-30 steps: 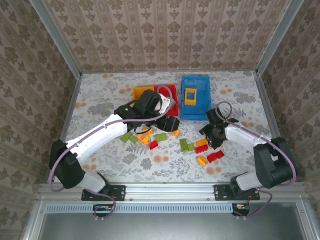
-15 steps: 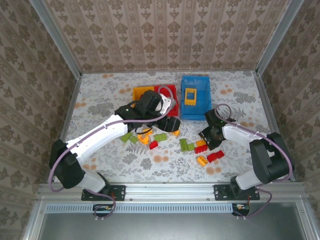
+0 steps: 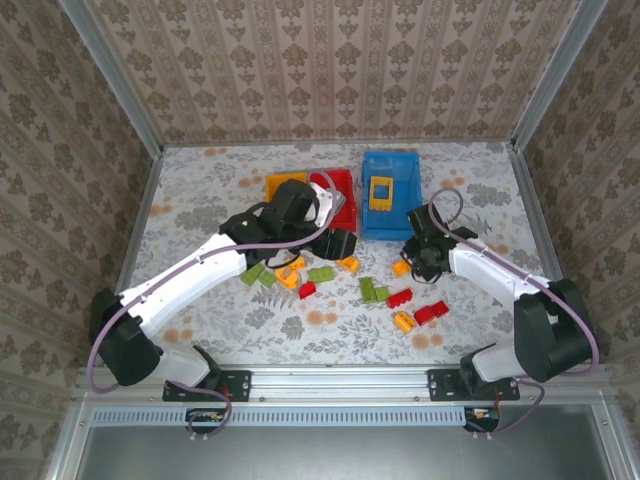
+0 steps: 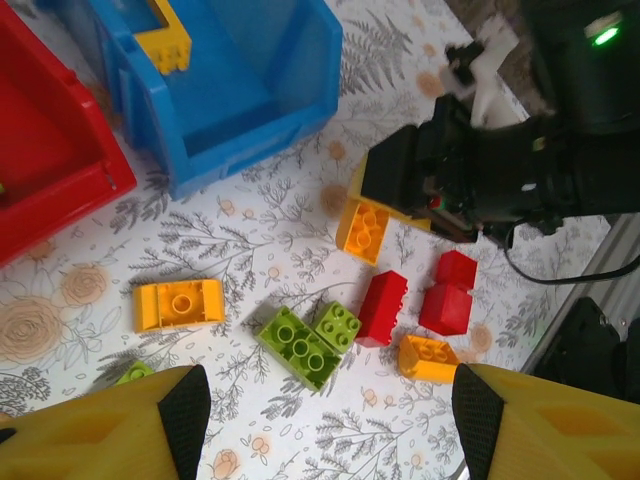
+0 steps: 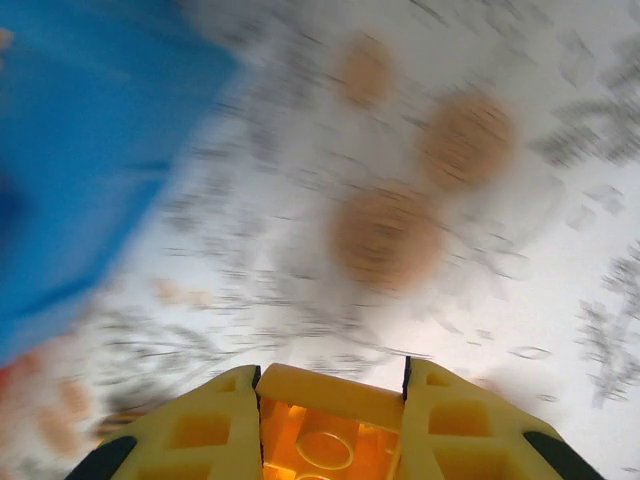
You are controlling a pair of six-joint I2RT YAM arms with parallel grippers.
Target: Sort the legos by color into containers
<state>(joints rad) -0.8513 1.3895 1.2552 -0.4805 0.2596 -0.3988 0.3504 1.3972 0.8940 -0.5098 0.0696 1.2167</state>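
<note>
Right arm has swung up toward the blue bin point(image 3: 390, 190). Its jaws, wide a second ago, have closed. The orange brick point(image 5: 325, 440) that lay beside a red brick point(image 3: 400, 297) has gone with it. Left arm has drawn back a little; its jaws are unchanged.

Right gripper point(image 3: 412, 262): nearly closed, orange brick pinched between its fingers point(image 5: 200, 430) and clear of the table. Wrist view is motion-blurred, with the blue bin at upper left.

Left gripper point(image 4: 330, 405): jaws wide apart, nothing held, hanging over the loose bricks near the red bin point(image 4: 50, 150).

Progress: early.
- Blue bin holds one yellow frame point(image 4: 165, 35).
- The part of the red bin that shows has the edge of a green brick in it.
- Yellow bin point(image 3: 280, 184) is mostly hidden behind the left arm; contents cannot be told.
- A dozen or so bricks lie loose in mid-table: green point(image 4: 300, 345), red point(image 4: 448, 293) and orange point(image 4: 180, 303).

Judgement: the held brick is probably bound for the blue bin, to join the yellow frame. Nearly all the sorting is left, greens included.
</note>
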